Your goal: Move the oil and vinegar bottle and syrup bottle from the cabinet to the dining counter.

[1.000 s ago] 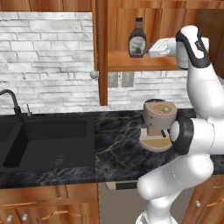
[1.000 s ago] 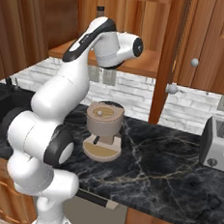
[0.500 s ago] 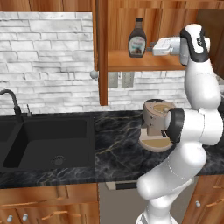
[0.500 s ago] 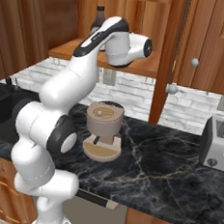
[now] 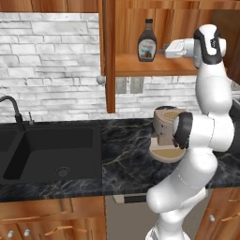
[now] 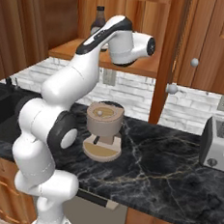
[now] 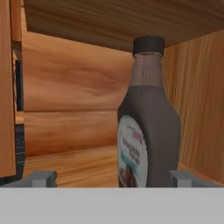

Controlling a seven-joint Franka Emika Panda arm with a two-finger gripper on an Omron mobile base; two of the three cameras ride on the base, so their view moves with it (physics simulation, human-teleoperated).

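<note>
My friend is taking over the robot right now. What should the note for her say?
Hand: open, holding nothing, reaching into the cabinet, fingertips just short of the syrup bottle, not closed on it.
Syrup bottle: upright on the cabinet shelf, cap on.
Done: cabinet door is open, hand lined up with the bottle.
Left: close on the syrup bottle, lift it out, carry it to the dining counter. Then do the same for the oil and vinegar bottle.
Below: coffee machine and toaster on the sink counter.
</note>
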